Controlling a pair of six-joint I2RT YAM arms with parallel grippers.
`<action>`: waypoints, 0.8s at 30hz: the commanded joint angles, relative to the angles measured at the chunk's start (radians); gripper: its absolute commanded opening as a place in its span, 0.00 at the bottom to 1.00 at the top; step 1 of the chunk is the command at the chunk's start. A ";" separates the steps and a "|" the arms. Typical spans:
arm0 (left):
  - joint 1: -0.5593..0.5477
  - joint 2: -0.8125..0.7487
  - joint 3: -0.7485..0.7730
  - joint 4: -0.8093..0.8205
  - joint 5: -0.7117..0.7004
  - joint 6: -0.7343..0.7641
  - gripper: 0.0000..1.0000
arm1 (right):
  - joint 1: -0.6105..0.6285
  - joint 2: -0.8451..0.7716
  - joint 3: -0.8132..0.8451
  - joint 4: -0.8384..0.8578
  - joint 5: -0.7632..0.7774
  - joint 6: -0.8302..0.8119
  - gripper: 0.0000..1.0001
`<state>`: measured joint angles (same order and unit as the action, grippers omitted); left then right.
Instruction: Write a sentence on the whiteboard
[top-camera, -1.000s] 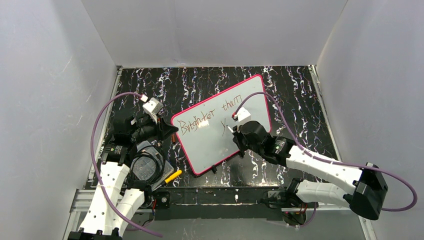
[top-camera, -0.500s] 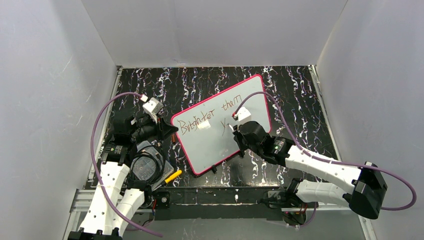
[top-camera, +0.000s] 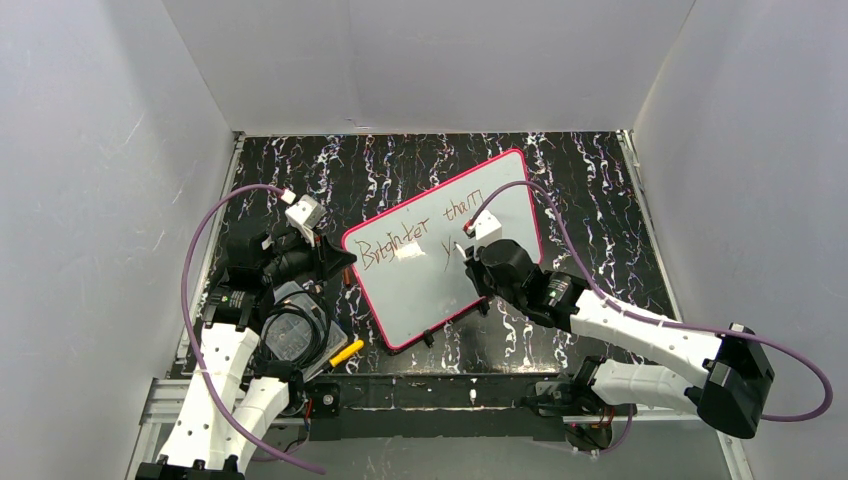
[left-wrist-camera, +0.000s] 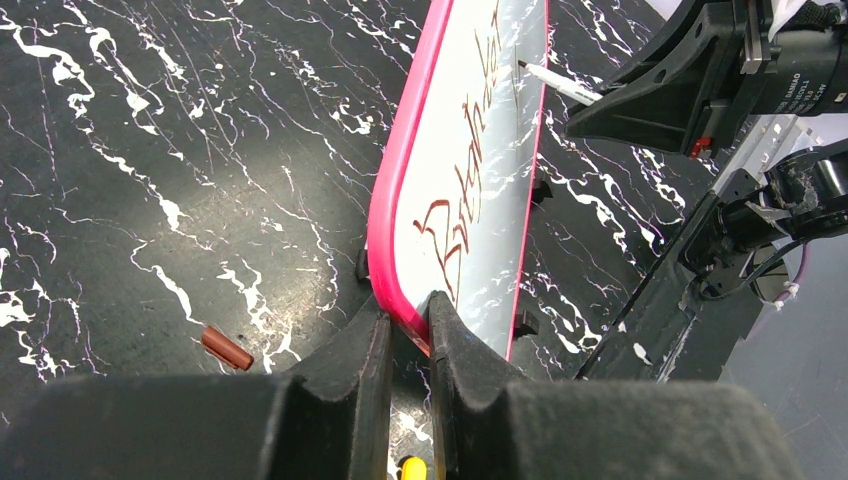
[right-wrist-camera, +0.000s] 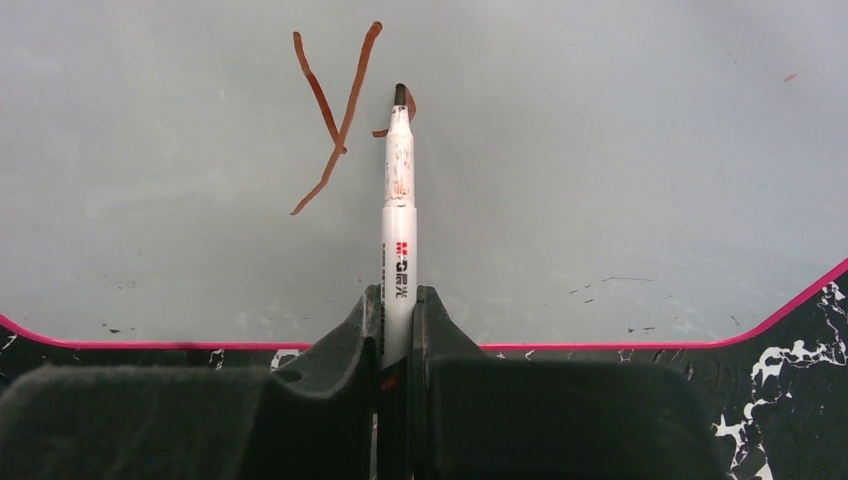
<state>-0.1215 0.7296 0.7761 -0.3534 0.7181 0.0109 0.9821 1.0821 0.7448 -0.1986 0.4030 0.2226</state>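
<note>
The whiteboard (top-camera: 420, 285) with a pink-red frame lies tilted on the black marbled table. Its lettering (top-camera: 400, 245) reads "Brighter than" with a "Y" below; the "Y" (right-wrist-camera: 335, 125) and a small new stroke show in the right wrist view. My left gripper (left-wrist-camera: 408, 325) is shut on the whiteboard's pink corner (left-wrist-camera: 395, 270). My right gripper (right-wrist-camera: 397, 305) is shut on a white marker (right-wrist-camera: 398, 220), whose tip touches the board just right of the "Y". The marker also shows in the left wrist view (left-wrist-camera: 560, 82).
A reddish-brown marker cap (left-wrist-camera: 226, 348) lies on the table left of the board. A yellow object (top-camera: 347, 352) and a round dark item (top-camera: 290, 335) sit near the left arm's base. White walls enclose the table on three sides.
The right gripper has shifted slightly toward the far side with the marker, and a small stroke has appeared right of the "Y". The left gripper and board have not moved.
</note>
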 joint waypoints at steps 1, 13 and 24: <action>-0.003 -0.006 -0.017 -0.012 -0.017 0.087 0.00 | -0.005 0.010 0.022 0.064 -0.047 -0.017 0.01; -0.003 -0.006 -0.017 -0.012 -0.016 0.085 0.00 | -0.004 -0.033 -0.044 0.002 -0.084 0.041 0.01; -0.003 -0.006 -0.018 -0.012 -0.018 0.085 0.00 | -0.003 -0.030 -0.050 -0.030 -0.078 0.050 0.01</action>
<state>-0.1215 0.7292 0.7757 -0.3527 0.7204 0.0105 0.9813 1.0611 0.7082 -0.2108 0.3302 0.2600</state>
